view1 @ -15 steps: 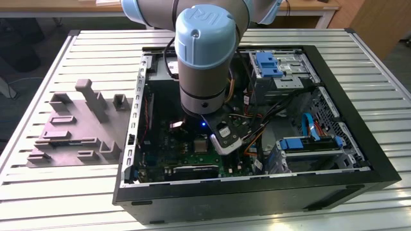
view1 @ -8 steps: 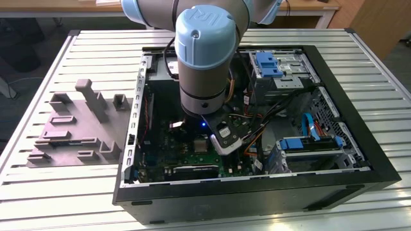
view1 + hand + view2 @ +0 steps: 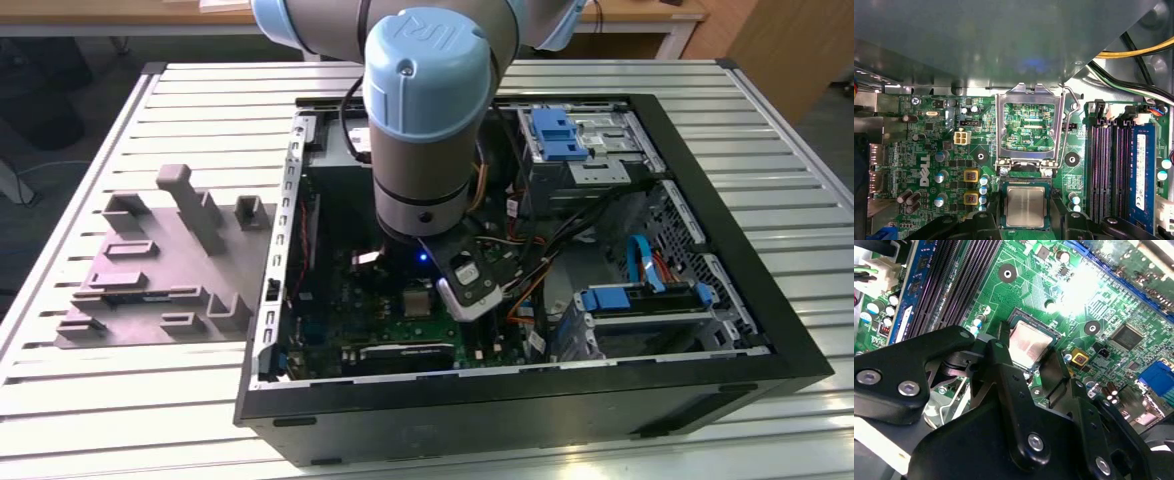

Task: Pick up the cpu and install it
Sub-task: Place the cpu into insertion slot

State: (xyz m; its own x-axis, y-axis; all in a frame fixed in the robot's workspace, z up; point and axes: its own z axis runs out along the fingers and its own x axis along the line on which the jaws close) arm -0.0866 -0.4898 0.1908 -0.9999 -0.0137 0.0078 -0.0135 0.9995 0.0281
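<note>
1. Right, the step in hand reads as the install, at the seating stage. The arm (image 3: 427,130) reaches down into the case (image 3: 561,405), with the pincer (image 3: 1026,356) low over the board (image 3: 929,150).
2. The cpu (image 3: 1025,206) is right within the pincer, silver face up and flat at the socket. I can't tell whether it is fully seated or just above.
3. Pincer state: cannot tell. It flanks the cpu closely, but the views don't show whether it is pinching or slack.
4. The plate (image 3: 999,125) is just beyond the pincer and swung open, with the board showing through its window. So the socket is not locked yet.
5. The memory slots (image 3: 1104,165) are near, off to one side of the pincer.
6. The fixture (image 3: 147,270) sits on the tabletop (image 3: 174,405), well apart from the pincer and outside the case. The pick-up looks done.
7. My judgement is that the next move calls for keeping the chip flat and square to the socket. It also calls for no sideways drag, only light pressure, and staying clear of the open plate.
</note>
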